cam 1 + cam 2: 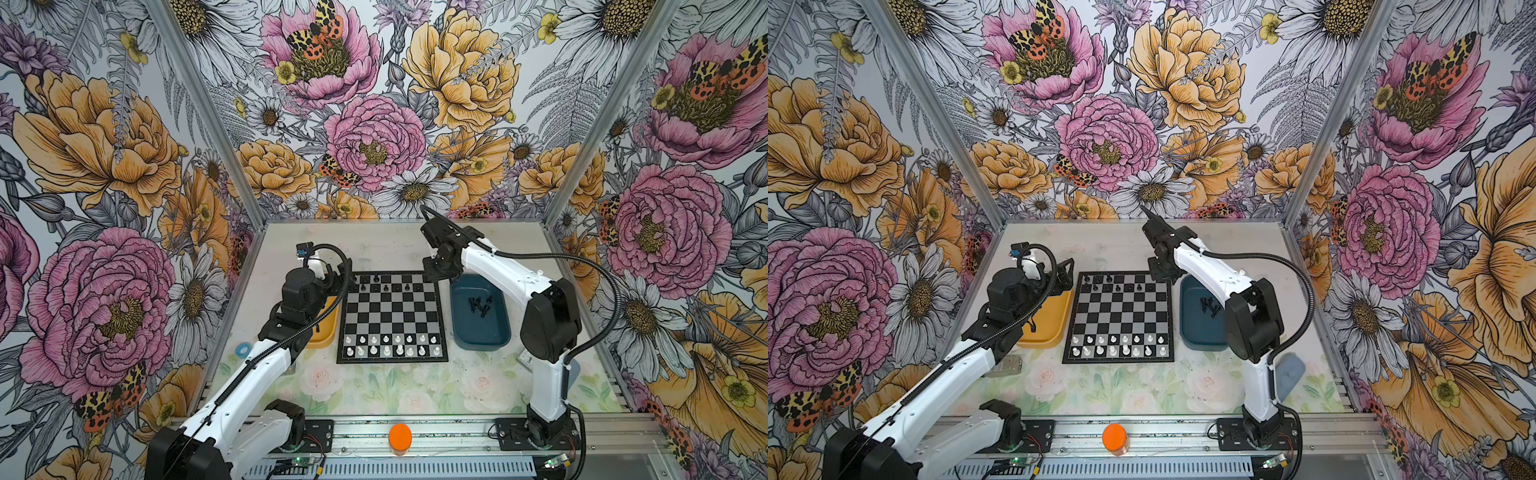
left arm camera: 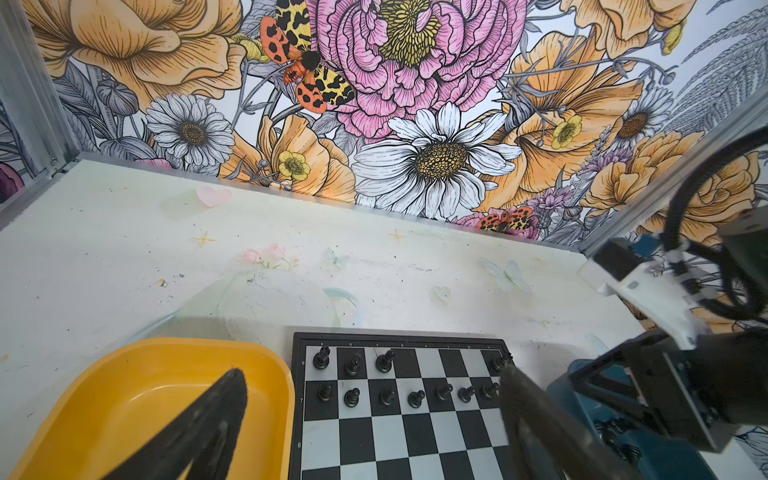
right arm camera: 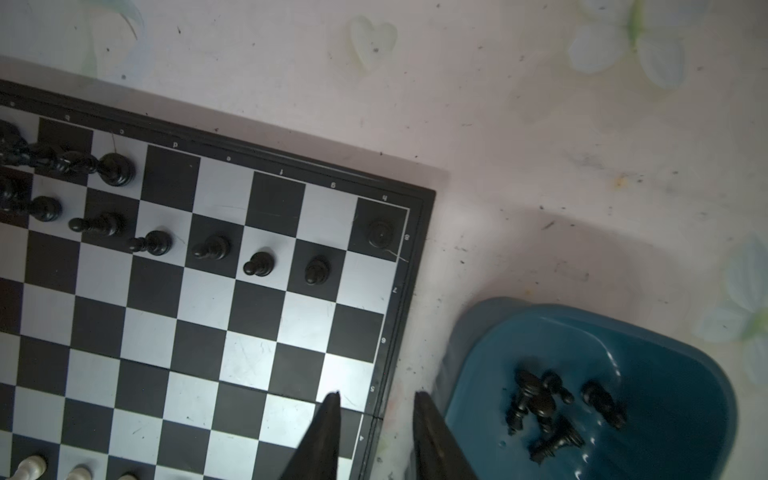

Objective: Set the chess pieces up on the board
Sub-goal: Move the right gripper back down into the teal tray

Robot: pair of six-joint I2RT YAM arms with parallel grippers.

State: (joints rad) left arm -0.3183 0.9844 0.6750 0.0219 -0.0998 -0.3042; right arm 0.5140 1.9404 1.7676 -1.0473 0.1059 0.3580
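Hovering over right edge of board [image 3: 199,307], near its far corner, with right gripper [image 3: 376,399] slightly parted, empty. Logged left gripper [image 2: 372,374] spread wide, empty, above board's far left corner beside yellow tray [image 2: 124,395]. Found black chess pieces [image 3: 257,266] standing along board's far edge, others lying in blue tray [image 3: 673,374].

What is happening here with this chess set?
Two robot arms are setting up a board. The white pieces stand ready on the near rows; the black pieces fill the far rows only partly, and more lie in the blue tray. The right gripper hangs open and empty over the board's edge beside that tray. The left gripper is open too.
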